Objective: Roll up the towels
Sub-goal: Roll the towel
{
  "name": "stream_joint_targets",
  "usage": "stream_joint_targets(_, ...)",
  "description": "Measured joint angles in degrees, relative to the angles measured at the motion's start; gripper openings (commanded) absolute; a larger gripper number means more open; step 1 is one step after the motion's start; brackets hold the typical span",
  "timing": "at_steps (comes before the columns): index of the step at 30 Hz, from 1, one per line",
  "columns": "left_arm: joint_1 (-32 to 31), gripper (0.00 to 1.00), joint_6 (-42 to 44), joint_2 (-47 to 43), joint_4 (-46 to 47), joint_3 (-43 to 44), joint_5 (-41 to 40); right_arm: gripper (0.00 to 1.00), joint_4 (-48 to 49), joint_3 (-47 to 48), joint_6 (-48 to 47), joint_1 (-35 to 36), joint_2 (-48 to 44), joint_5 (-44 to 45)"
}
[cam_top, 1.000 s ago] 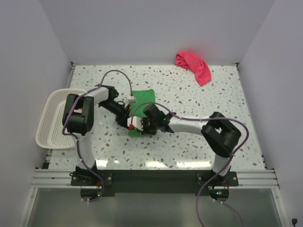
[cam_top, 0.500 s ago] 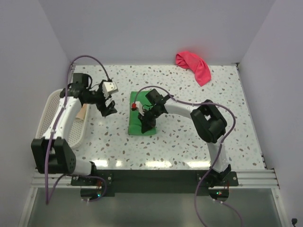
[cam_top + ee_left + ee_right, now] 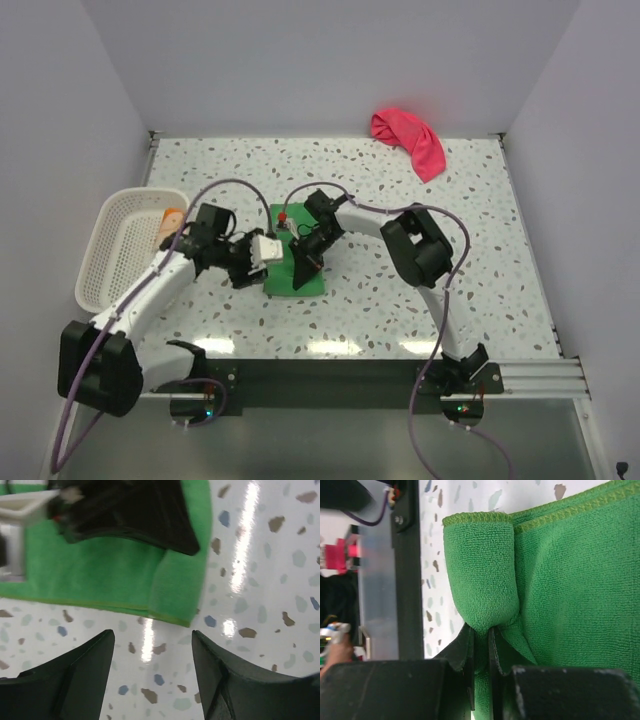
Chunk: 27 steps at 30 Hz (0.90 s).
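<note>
The bright green towel (image 3: 312,282) lies flat on the speckled table at the middle. My right gripper (image 3: 303,270) is over its near part, shut on a rolled-up fold of the towel's edge (image 3: 481,575); its jaws (image 3: 481,640) pinch the cloth between them. My left gripper (image 3: 258,268) is open and empty, low over the bare table just off the towel's left edge (image 3: 170,592); its tips (image 3: 152,635) do not touch the cloth. The pink-red towel (image 3: 410,140) lies crumpled at the back right. The peach-orange towel (image 3: 170,218) lies in the basket.
A white mesh basket (image 3: 115,262) stands at the left table edge, close to my left arm. White walls enclose the table at the back and both sides. Purple cables loop above both arms.
My left arm has risen a little beside the green towel's left edge. My right gripper has shifted toward the towel's near part, holding its fold.
</note>
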Motion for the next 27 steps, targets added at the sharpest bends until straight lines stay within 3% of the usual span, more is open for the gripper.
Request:
stream_joint_targets(6,-17.6,0.65,2.2,-11.4,9.2,-15.7,-12.0,0.0,-3.9,2.8,1.3,-1.2,4.2,-6.2)
stream_joint_targets(11,-28.6,0.64,3.1,-10.0,18.0,-21.0,-20.8,0.0,-5.6,4.2,2.8,-1.9,6.2,-8.7)
stream_joint_targets(16,-32.4,0.63,3.0,-5.8,26.5,-23.1,-26.8,0.0,-6.7,5.1,3.7,-1.9,7.0,-9.0)
stream_joint_targets(27,-34.1,0.61,3.5,-3.6,40.8,-29.5,-34.1,0.0,-7.5,5.9,5.1,-2.0,7.6,-9.0)
